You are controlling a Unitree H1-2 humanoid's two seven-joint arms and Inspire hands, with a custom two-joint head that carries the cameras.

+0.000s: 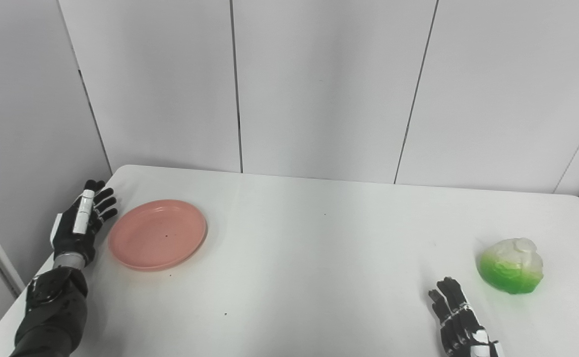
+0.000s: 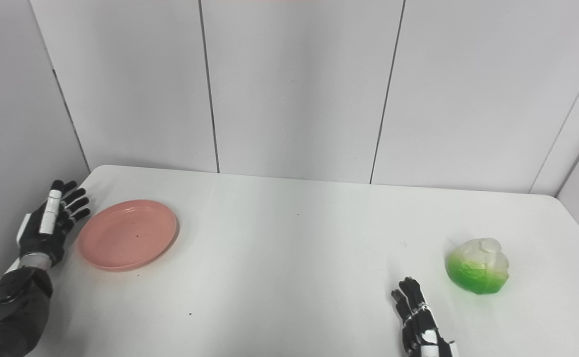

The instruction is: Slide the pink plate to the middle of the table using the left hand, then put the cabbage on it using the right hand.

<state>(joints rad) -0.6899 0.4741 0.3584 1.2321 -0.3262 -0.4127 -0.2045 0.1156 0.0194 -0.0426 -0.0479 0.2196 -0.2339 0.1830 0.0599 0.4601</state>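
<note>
**Both hands open, plate and cabbage untouched**

Nearest the camera, the right hand (image 1: 460,322) is seen at the bottom edge, right of centre, with its fingers stretched forward and slightly spread over the table (image 1: 309,258). Nothing is held in it. Whether the palm rests on the surface or hovers just above it cannot be told. The cabbage (image 1: 511,265) is found near this hand, beyond it and to its right, apart from the fingertips. It is a rounded head, bright green at the base and pale, almost white, on top, and it sits directly on the table near the right edge.

On the far left, the left hand (image 1: 80,224) is held edge-on at the table's left border, with the fingers extended and fanned toward the back wall. Nothing is gripped by it. The plate (image 1: 158,234) is placed just beside this hand, to its right; a narrow strip of table is visible between the fingers and the pink rim, so no contact is shown. The plate lies flat on the left part of the table, well away from the middle, and only a few dark specks are seen on it.

Plate and cabbage are set well apart, with a broad stretch of white tabletop between them. Behind the table, grey wall panels (image 2: 294,89) are seen.
</note>
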